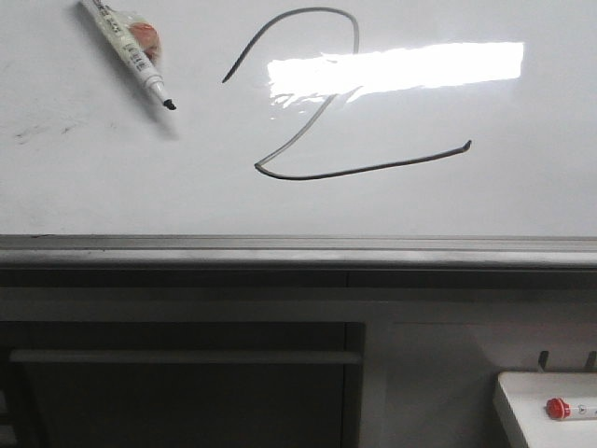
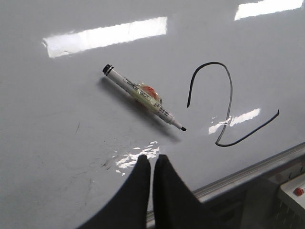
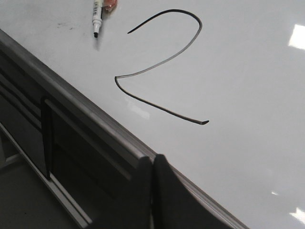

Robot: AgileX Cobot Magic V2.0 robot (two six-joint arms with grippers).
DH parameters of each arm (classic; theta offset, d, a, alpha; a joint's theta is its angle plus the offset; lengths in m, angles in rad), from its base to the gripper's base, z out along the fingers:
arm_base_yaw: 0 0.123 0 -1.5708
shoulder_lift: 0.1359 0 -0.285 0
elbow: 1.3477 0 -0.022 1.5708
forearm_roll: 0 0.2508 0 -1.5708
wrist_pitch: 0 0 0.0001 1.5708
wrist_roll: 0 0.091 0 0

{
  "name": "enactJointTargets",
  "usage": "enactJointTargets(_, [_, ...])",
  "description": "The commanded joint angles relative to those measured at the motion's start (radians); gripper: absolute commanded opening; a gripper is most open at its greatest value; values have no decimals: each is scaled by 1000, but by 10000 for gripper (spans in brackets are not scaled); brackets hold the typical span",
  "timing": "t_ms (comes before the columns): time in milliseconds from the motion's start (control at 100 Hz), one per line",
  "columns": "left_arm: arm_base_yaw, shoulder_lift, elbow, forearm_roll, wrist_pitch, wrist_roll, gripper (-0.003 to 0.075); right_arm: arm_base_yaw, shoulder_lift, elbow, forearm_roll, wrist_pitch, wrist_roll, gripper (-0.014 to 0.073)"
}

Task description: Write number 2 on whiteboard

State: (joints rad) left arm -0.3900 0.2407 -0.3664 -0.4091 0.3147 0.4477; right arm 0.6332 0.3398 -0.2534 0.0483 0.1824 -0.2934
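Both wrist views show dark jaws pressed together and holding nothing: the left gripper (image 2: 151, 164) hangs over the whiteboard (image 2: 57, 143) near its rail, and the right gripper (image 3: 152, 164) sits above the grey rail (image 3: 71, 112) at the board's edge.

The number 2 (image 1: 322, 140) is fully drawn in a thin black line, mid-board, partly washed out by a bright rectangular glare (image 1: 396, 67). An uncapped black marker (image 1: 131, 47) lies loose on the board, well to the left of the figure, its tip pointing down and to the right.

Judged risks: with its tip bare, the marker could roll or be nudged and leave a stray streak, and either gripper dragging across the surface could smear the fresh ink.

Faint smudges (image 1: 42, 131) mark the board's left side. Below, to the right, a small white tray (image 1: 522, 397) holds a red-capped marker (image 1: 560, 408). Nothing stands between the jaws and the figure.
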Motion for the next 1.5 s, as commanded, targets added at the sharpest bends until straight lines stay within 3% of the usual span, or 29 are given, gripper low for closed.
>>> enactJointTargets(0, [5,10,-25,-10,-67,-3,-20,-7,5,-28,-2,-81,1,-71])
enactJointTargets(270, [10,10,-21,22,-59,-3,-20,-7,5,-28,-2,-81,1,-71])
enactJointTargets(440, [76,10,9,59,-74,-3,-20,-7,5,-28,-2,-81,1,-71])
enactJointTargets(680, [271,-113,194,116,-344,-3,-20,-7,5,-28,-2,-81,1,-71])
enactJointTargets(790, [331,-184,274,116,-375,-14,-20,-7,5,-28,-2,-81,1,-71])
enactJointTargets(1170, [339,-259,378,169,-194,-217,-20,-7,5,-28,-2,-81,1,-71])
enactJointTargets(1490, [339,-272,378,314,-52,-231,-20,-7,5,-28,-2,-81,1,-71])
